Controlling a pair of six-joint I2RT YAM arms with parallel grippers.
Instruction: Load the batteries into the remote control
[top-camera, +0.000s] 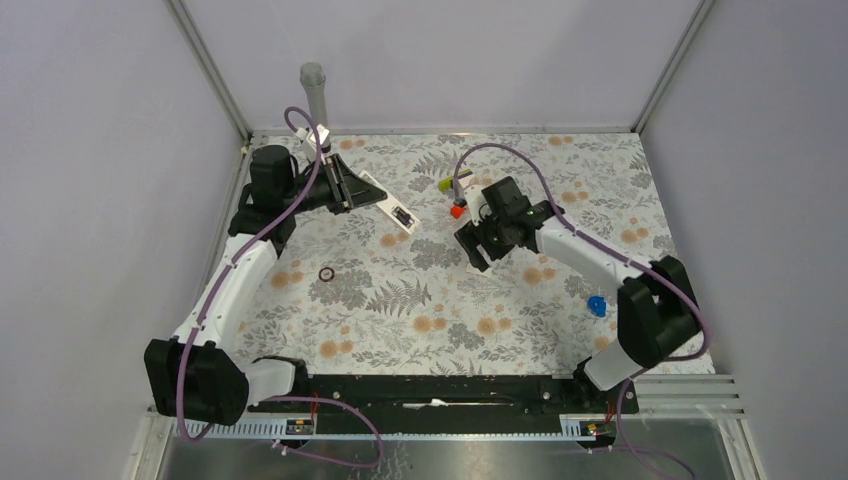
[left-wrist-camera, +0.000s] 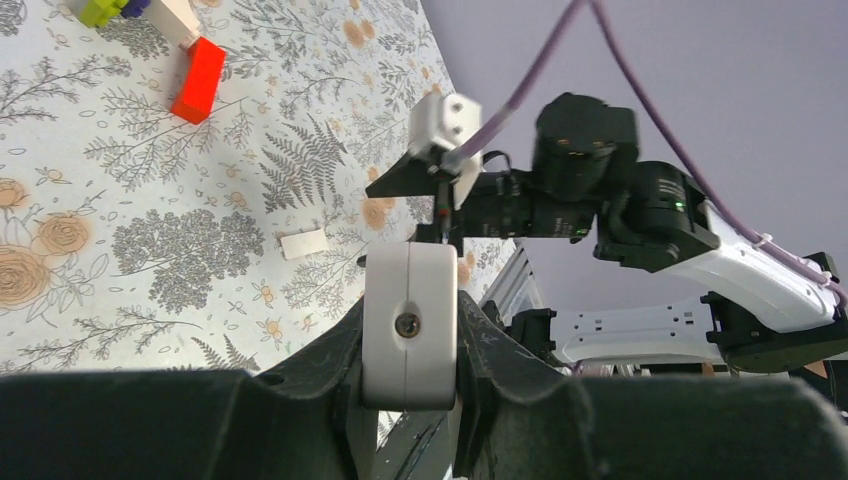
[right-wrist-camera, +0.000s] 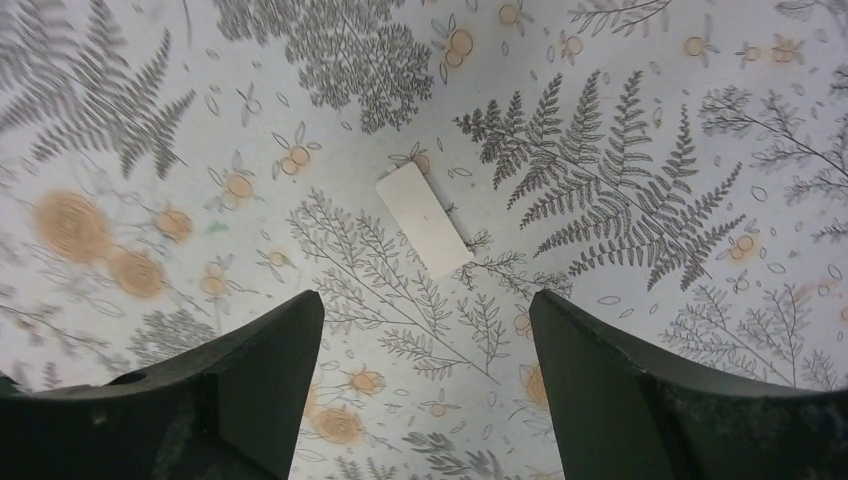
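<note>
My left gripper (top-camera: 352, 195) is at the back left, shut on the remote control (top-camera: 392, 207), a slim white bar held above the table. The bar has a dark rectangular patch (top-camera: 403, 215) near its free end. In the left wrist view the gripper (left-wrist-camera: 412, 310) clamps the white end of the remote (left-wrist-camera: 410, 340) between both fingers. My right gripper (top-camera: 476, 245) is open and empty at mid table. In the right wrist view it (right-wrist-camera: 425, 330) hovers just short of a small flat white piece (right-wrist-camera: 424, 220) lying on the cloth. No separate batteries show in any view.
A red block (top-camera: 457, 210) and a yellow-green piece (top-camera: 443, 185) lie behind the right gripper. A small dark ring (top-camera: 326, 273) lies left of centre. A blue piece (top-camera: 597, 305) lies near the right arm. A grey post (top-camera: 314, 90) stands at the back left corner.
</note>
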